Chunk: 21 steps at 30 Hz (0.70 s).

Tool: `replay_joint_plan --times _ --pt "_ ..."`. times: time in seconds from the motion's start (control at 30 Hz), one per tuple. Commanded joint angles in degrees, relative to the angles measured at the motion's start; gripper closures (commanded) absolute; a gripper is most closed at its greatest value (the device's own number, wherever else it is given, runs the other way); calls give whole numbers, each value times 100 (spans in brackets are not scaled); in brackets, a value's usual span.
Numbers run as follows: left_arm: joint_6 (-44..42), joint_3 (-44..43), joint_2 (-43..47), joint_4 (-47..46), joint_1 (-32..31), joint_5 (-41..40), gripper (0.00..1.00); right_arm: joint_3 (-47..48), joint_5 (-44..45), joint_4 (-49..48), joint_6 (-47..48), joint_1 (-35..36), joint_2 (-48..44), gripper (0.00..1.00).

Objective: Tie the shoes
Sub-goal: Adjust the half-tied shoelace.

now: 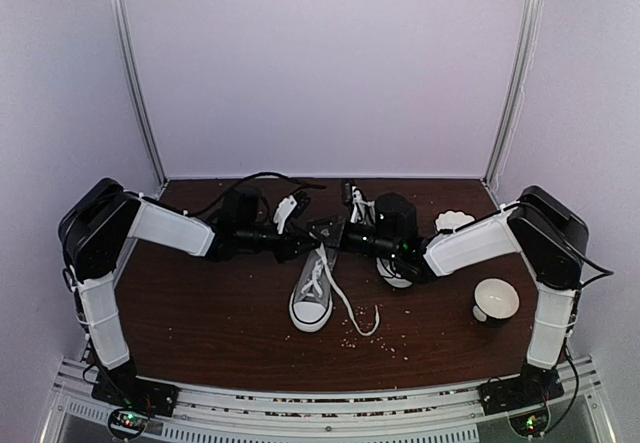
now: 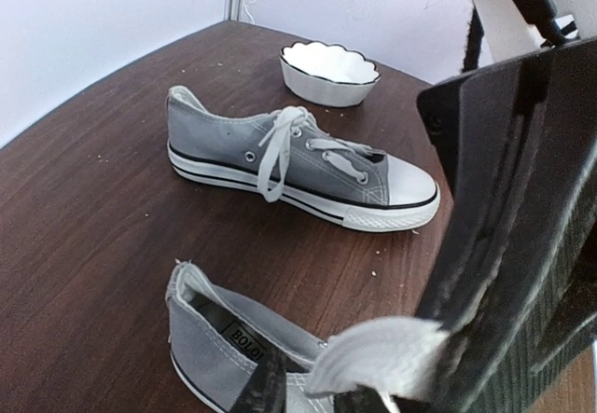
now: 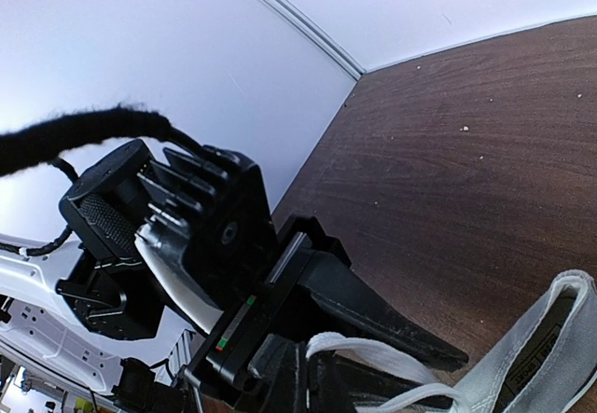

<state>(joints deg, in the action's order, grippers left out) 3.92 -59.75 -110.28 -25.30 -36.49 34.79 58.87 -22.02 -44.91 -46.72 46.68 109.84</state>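
Meeting tip to tip above the middle of the table, the left claw and right claw hung just over the heel end of the near shoe. That shoe stood on its sole with its white toe toward the arm bases. A white lace lay between the left claw's fingers; whether they were clamped on it could not be told. The right claw's jaws were together, and what they held, if anything, was hidden. The second shoe stood upright just beside the first, partly under the right arm. Behind it sat a scalloped bowl, showing only its white inside. A round cup stood near the right edge. Crumbs dotted the front. Bare wood ran from the near shoe to the left wall.
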Motion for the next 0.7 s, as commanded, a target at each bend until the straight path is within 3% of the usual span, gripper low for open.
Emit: replay_joint_plan --times 0.0,0.17,0.33,0.5,0.67 --pt "-74 -82 -22 -190 48 277 88 -21 -65 -180 -8 -17 14 100" --pt "-162 -11 60 -119 43 428 83 -44 -26 -55 100 -14 -67 100" --pt "-342 118 226 -74 42 520 51 -29 9 126 27 -16 -207 100" --pt "-697 454 631 11 48 473 48 62 146 1432 234 32 -664 100" --pt "-1068 390 814 727 47 359 49 112 126 2400 21 64 -1041 100"
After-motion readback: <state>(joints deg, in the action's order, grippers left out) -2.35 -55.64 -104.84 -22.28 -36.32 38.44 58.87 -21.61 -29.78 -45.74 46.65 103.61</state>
